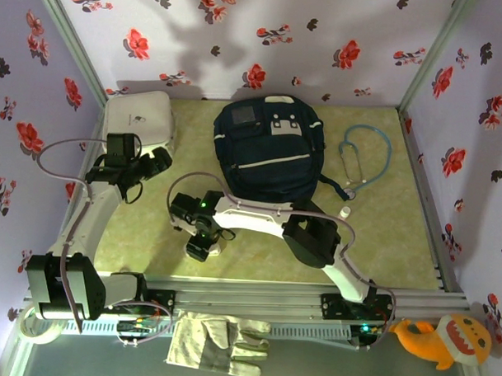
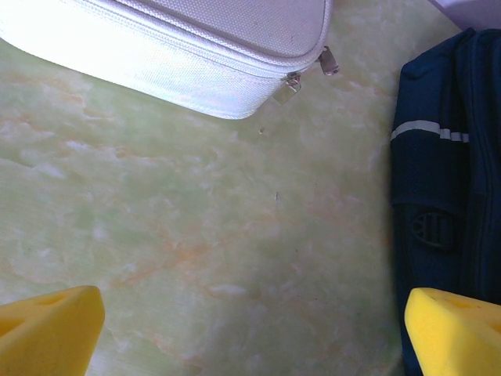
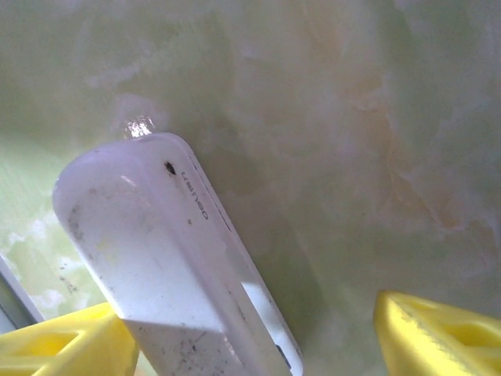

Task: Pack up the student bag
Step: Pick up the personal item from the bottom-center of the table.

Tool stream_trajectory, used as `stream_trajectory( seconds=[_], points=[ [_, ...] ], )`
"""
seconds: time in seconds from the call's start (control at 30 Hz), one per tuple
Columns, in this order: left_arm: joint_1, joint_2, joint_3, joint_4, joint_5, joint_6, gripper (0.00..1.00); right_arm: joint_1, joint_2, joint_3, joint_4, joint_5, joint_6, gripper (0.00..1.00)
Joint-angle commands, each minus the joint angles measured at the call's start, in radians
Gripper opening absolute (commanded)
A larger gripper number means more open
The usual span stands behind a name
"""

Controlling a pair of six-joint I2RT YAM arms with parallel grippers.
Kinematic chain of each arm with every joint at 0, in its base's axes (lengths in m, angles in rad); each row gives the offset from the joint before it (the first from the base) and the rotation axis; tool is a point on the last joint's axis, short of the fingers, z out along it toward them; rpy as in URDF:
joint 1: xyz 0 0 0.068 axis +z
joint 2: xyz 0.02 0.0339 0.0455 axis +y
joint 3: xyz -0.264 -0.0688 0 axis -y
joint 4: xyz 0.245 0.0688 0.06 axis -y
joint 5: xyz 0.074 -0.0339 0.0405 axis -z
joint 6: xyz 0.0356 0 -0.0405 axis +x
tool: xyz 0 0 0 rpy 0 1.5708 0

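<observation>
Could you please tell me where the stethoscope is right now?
In the top view the stethoscope lies on the table just right of the student bag, with a small white bottle just nearer the arms.

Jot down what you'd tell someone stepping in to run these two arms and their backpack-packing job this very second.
Left gripper: open, empty, over bare table between the white case and the student bag.
Right gripper: open, low over the table in front of the bag, straddling a white slab-shaped device. The device is against one finger and the other is apart from it, so it is not gripped.
A stethoscope lies right of the bag.
Done: nothing visibly packed; the bag looks closed from above.
Left, likely: grip the device, open the bag, load the items.
</observation>
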Motion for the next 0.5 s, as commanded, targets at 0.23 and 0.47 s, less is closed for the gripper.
stream_trajectory(
  seconds=[0.23, 0.47],
  points=[
    [0.008, -0.011, -0.007, 0.013, 0.003, -0.011, 1.0, -0.069, -0.025, -0.037, 0.061, 0.097, 0.096, 0.51],
    [0.008, -0.011, -0.007, 0.015, 0.007, -0.005, 1.0, -0.087, -0.029, -0.04, 0.09, 0.159, 0.157, 0.39]
  ],
)
